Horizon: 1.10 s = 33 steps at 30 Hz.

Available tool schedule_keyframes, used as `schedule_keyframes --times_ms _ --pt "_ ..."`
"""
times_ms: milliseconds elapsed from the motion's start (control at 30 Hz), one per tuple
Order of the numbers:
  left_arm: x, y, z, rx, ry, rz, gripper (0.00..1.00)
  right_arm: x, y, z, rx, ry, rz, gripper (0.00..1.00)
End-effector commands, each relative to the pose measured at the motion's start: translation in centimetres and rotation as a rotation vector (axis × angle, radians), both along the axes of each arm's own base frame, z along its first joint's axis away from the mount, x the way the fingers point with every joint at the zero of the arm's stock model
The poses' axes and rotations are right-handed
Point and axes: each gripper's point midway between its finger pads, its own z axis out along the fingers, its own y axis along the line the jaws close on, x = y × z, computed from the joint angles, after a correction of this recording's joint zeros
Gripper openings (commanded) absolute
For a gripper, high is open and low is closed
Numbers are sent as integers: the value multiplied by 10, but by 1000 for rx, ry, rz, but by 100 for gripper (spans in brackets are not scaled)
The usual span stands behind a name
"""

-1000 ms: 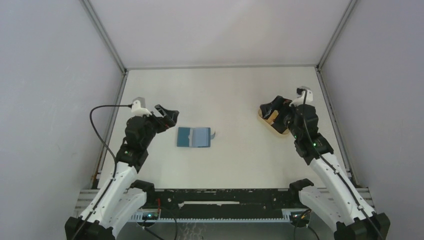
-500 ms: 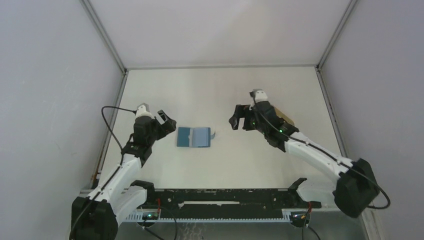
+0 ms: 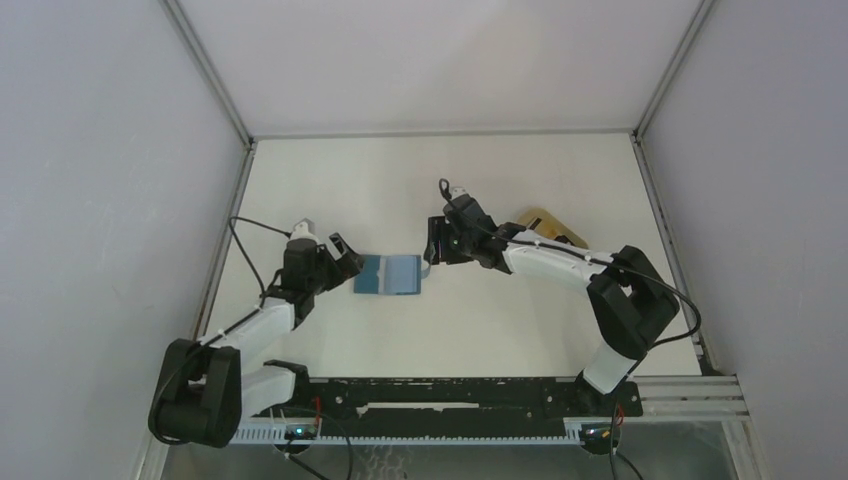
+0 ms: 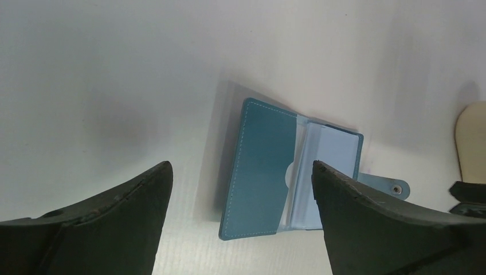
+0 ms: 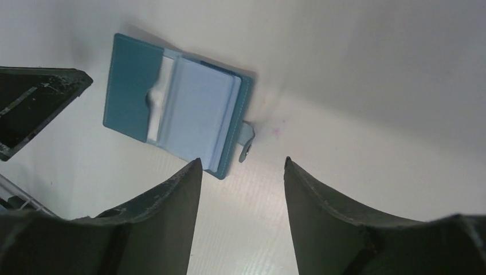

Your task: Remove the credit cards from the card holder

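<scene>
The teal card holder point(image 3: 388, 274) lies open like a book on the table, pale blue sleeves point(image 5: 198, 109) showing inside and its snap tab point(image 5: 246, 143) sticking out on the right. I cannot tell whether the sleeves hold credit cards. One tan open container stands on the table to the right, apart from the holder. My left gripper point(image 3: 347, 258) is open just left of the holder, whose left flap point(image 4: 261, 172) lies beyond its fingertips. My right gripper point(image 3: 432, 246) is open above the tab side, empty in the right wrist view point(image 5: 242, 160).
White walls and metal frame rails point(image 3: 225, 100) enclose the white table point(image 3: 440, 170) on three sides. The arms' mounting rail point(image 3: 450, 390) runs along the near edge. The left arm's black cable point(image 3: 255, 250) loops over the table's left side.
The right arm left the tan container and swung left to the holder's tab edge, its jaws narrowing somewhat. The left arm lowered beside the holder's left edge.
</scene>
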Motion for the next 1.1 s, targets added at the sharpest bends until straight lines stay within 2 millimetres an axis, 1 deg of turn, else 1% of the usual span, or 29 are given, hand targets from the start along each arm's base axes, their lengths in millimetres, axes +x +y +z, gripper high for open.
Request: schedule_keyframes --times_ms 0,100,200,300,333,400,500,567,667,733,767,933,1067 --pt "9 -14 5 -87 -56 -30 94 -9 20 2 36 59 2 61" --pt "11 -19 2 -110 -56 -43 93 -16 29 -7 25 83 9 58" --pt "11 -19 0 -111 -56 -48 93 -19 35 -11 18 96 13 47" --pt "11 -19 -1 -107 -54 -50 93 -18 35 -14 13 101 4 36" --pt "11 -19 0 -107 -56 -50 93 -17 34 -15 8 102 -1 33" --pt "11 -19 0 -106 -58 -51 93 -15 34 -18 -2 104 -9 31" --pt "12 -19 1 -100 -59 -54 93 -10 30 -19 -26 91 -34 30" --pt "11 -18 1 -96 -58 -55 93 -8 26 -19 -42 90 -48 32" --pt "10 -15 0 -75 -60 -50 93 -5 20 -11 -59 60 -65 44" --pt "10 -13 0 -64 -59 -47 93 -3 17 -8 -68 44 -73 49" --pt "9 -13 -1 -61 -55 -46 93 -2 15 -7 -74 43 -80 49" --pt "10 -13 -2 -56 -55 -50 93 4 15 -17 -95 70 -83 48" --pt "10 -13 -4 -51 -51 -53 93 6 17 -21 -87 74 -83 42"
